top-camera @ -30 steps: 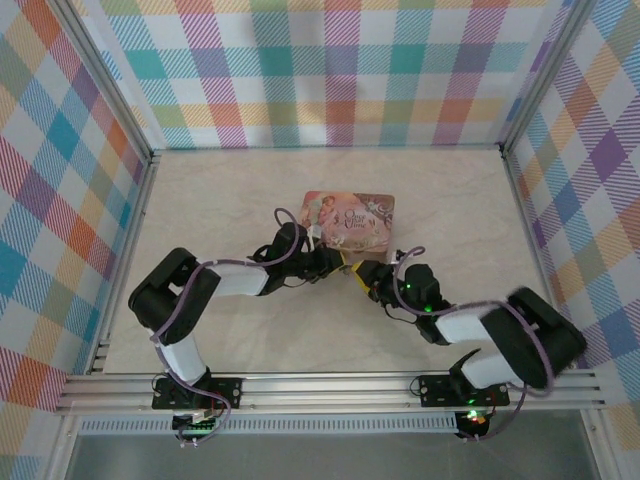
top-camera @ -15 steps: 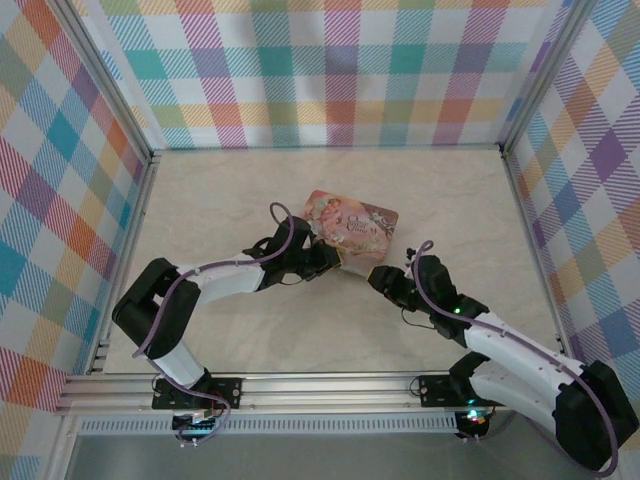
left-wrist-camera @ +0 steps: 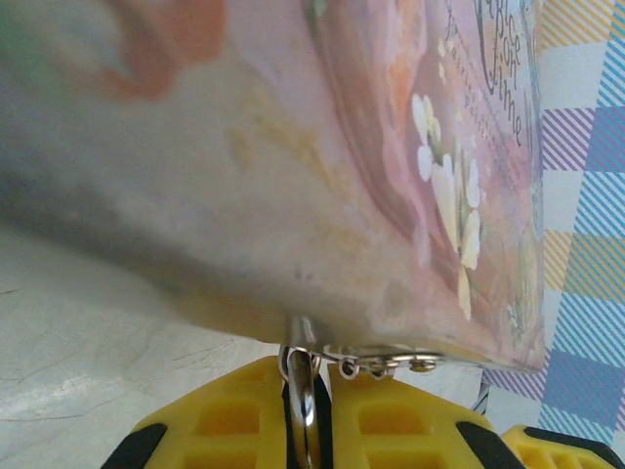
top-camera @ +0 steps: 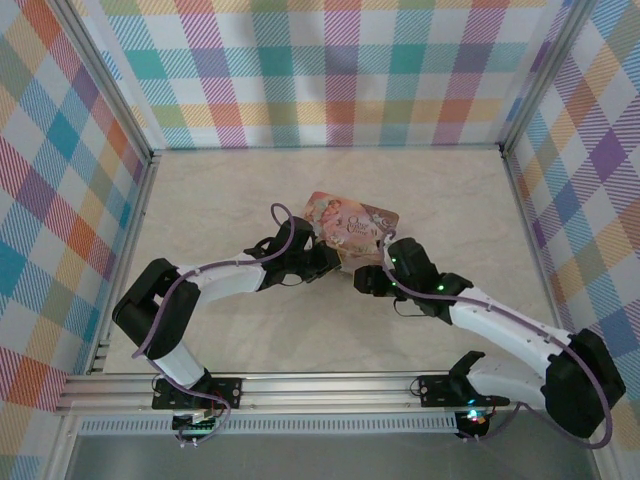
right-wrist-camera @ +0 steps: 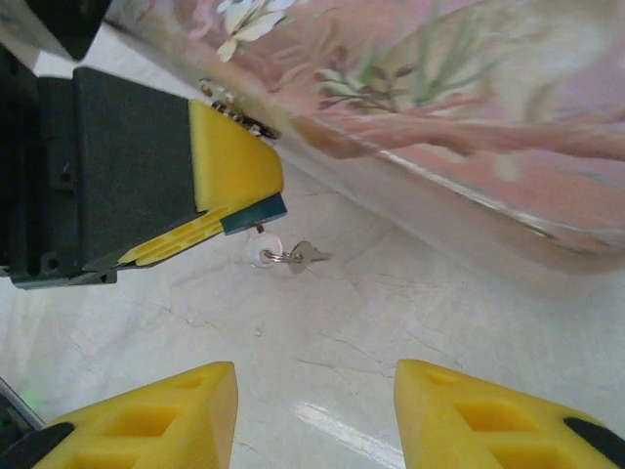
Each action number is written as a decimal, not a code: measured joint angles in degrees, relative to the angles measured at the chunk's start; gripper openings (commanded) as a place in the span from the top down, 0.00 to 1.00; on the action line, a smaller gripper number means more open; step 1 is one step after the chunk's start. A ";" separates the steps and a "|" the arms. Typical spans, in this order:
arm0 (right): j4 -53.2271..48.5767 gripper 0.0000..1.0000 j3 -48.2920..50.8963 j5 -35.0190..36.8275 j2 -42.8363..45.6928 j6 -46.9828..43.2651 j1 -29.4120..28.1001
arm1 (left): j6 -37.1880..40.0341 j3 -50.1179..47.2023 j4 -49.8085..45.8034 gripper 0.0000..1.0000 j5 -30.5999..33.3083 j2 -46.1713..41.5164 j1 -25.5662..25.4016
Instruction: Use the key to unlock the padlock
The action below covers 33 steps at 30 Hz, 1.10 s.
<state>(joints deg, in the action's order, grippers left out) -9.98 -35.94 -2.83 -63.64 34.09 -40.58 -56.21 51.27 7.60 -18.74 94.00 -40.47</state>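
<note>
Keys (right-wrist-camera: 311, 256), two on one ring (right-wrist-camera: 263, 251), sit near one pink tin (right-wrist-camera: 439, 117).

We look down on a pale cream surface (top-camera: 230, 190) with faint marbling, evenly lit. Plaid walls in pastel pink, teal, yellow and orange enclose it: the back wall (top-camera: 330, 70) at 12 o'clock, the left wall (top-camera: 50, 200) at 9, the right wall (top-camera: 590, 180) at 3. We see aluminium posts (top-camera: 105, 78) at the far corners and an aluminium rail (top-camera: 330, 385) along 6 o'clock.
</note>
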 measured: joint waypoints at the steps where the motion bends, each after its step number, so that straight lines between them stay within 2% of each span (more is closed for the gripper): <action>1: -0.04 0.51 -0.59 0.48 -0.94 -1.33 -0.70 | -0.09 0.00 0.00 0.98 0.00 0.00 0.00; 6: 0.50 0.50 -2.08 2.10 -4.22 -6.71 -3.52 | -0.15 0.17 -0.07 0.98 -0.04 0.00 0.00; 14: 1.70 0.50 -2.71 5.05 -7.91 -12.41 -4.96 | -0.39 1.16 -0.02 0.98 -0.22 0.00 0.00; 28: 4.44 0.43 -5.97 6.93 -12.24 -15.41 -5.20 | -0.81 1.18 -0.04 0.98 -0.24 0.00 0.00; 33: 4.55 0.44 -6.03 6.99 -12.94 -15.85 -5.20 | -0.96 1.18 -0.02 0.97 -0.24 0.00 0.00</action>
<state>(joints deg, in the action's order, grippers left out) -5.43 -41.98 4.16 -76.58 18.24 -45.78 -57.17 52.45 7.57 -18.98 94.00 -40.47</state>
